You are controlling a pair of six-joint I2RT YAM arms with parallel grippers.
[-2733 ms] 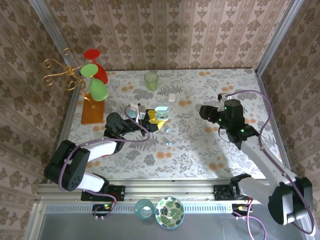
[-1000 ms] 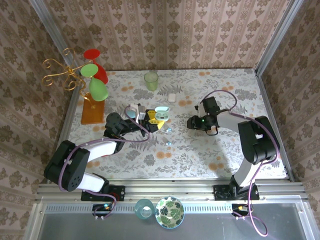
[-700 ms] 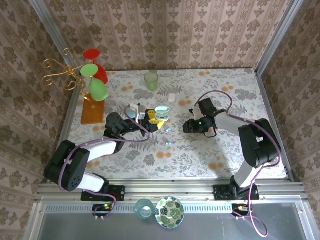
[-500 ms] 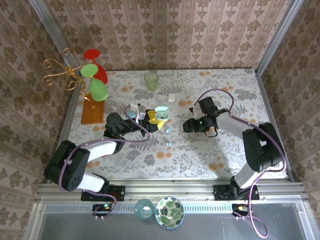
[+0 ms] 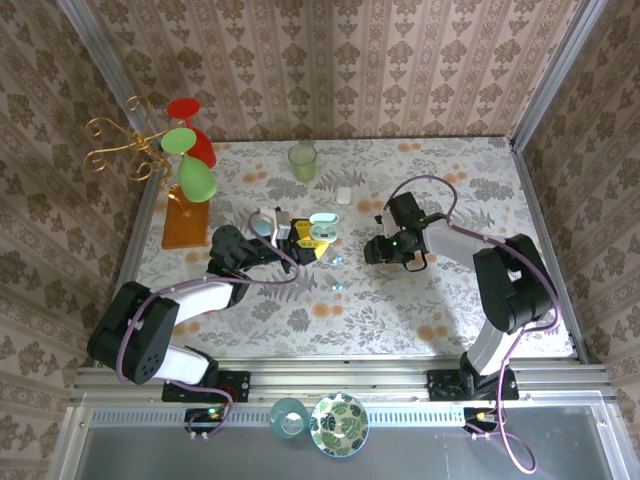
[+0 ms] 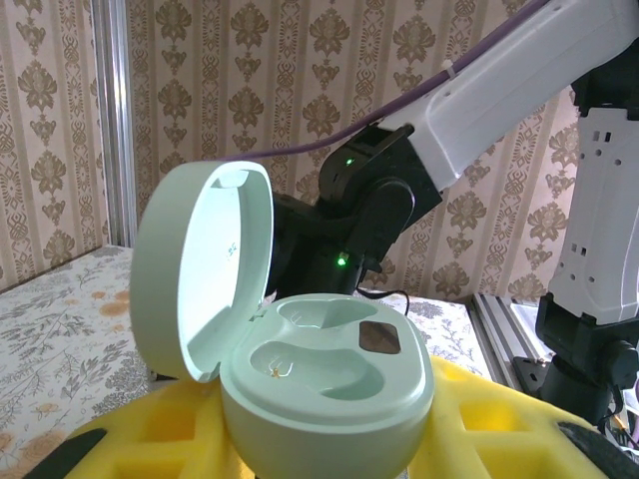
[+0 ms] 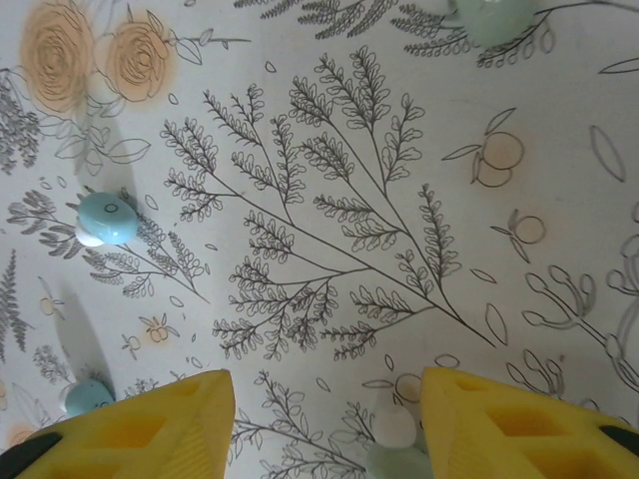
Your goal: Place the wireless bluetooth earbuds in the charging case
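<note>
One arm has been moved: right fingers [image 7: 150,419], spread, brought leftward above the floral surface [image 7: 329,200] | light-blue earbuds [image 7: 105,220] are seen lying loose there | mint charging case [image 6: 324,384], lid open, is pinched between left fingers [image 6: 479,419]

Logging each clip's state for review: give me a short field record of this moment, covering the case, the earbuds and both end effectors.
charging case: mint green, lid open, both wells empty
left end effector: shut on the charging case
right end effector: open above the table, holding nothing
earbuds: light blue earbud and second light blue earbud lying on the table; pale earbud between the right end effector's fingers
progress: no earbud inserted yet
</note>
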